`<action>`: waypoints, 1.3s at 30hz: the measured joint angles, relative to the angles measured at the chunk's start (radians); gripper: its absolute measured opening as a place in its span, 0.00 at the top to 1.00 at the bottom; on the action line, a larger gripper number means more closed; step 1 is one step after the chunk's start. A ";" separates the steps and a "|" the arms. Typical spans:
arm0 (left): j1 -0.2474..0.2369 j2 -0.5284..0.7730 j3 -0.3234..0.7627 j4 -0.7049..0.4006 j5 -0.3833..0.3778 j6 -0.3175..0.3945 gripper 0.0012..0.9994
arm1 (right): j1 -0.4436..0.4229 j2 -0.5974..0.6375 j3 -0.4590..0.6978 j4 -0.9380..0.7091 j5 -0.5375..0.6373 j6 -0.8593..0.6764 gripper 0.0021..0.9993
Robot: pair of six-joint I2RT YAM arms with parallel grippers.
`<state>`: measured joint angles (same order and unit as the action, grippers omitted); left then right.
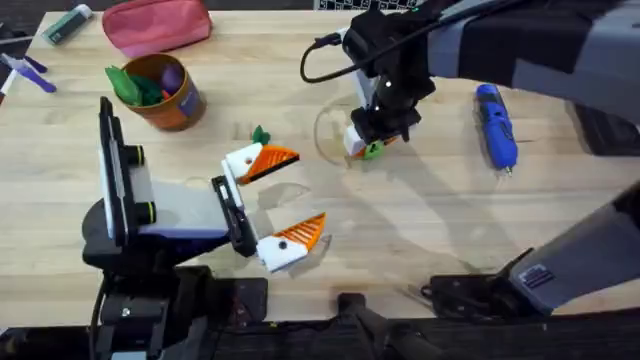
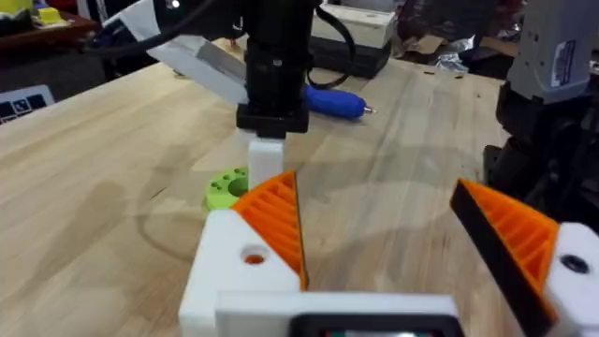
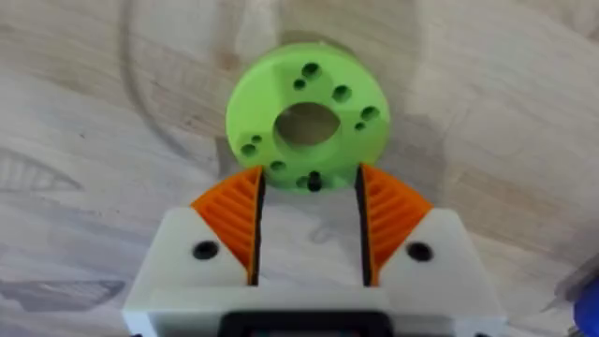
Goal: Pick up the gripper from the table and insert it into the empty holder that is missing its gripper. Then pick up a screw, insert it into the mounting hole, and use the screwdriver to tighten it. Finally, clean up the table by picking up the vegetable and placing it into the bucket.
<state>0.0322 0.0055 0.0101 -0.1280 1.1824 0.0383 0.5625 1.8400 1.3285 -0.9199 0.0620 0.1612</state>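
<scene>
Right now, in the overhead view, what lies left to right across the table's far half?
Round orange-brown bucket holding green vegetables → right end effector over the bright green round disc → blue cylindrical screwdriver.

My right arm reached across the middle of the worktop, wrist bent down, and my right tool [image 1: 372, 143] pointed straight down, its orange pads [image 3: 234, 220] parted by a narrow gap. My left arm lay low over the near left side, forearm level, with my left tool [image 1: 285, 198] spread wide, fingers [image 1: 262, 163] pointing right.
</scene>
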 joint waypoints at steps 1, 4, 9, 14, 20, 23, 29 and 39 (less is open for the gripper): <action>0.000 0.000 0.000 0.000 0.000 0.000 0.01 | 0.000 0.000 0.000 0.002 0.000 0.000 0.51; 0.000 0.000 0.000 0.000 0.000 0.000 0.01 | 0.000 0.000 0.000 0.006 0.000 0.000 0.56; 0.000 0.000 0.000 0.000 0.000 0.000 0.01 | -0.002 0.000 0.000 0.010 0.005 0.000 0.76; 0.000 0.000 0.000 0.000 0.000 0.000 0.01 | -0.004 0.000 0.000 0.011 0.020 0.000 0.93; 0.000 0.000 0.000 0.000 0.000 0.000 0.01 | -0.002 0.000 0.000 0.014 0.019 0.003 0.99; 0.000 0.000 0.000 0.000 0.000 0.000 0.01 | -0.002 0.000 0.000 0.014 0.018 0.003 1.00; 0.000 0.000 0.000 0.000 0.000 0.000 0.01 | -0.002 -0.001 0.000 0.012 0.018 0.003 1.00; 0.000 0.000 0.000 0.000 0.000 0.000 0.01 | -0.002 -0.029 0.084 -0.139 0.000 0.003 1.00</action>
<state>0.0322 0.0052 0.0101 -0.1280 1.1824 0.0383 0.5602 1.8113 1.4127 -1.0590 0.0624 0.1642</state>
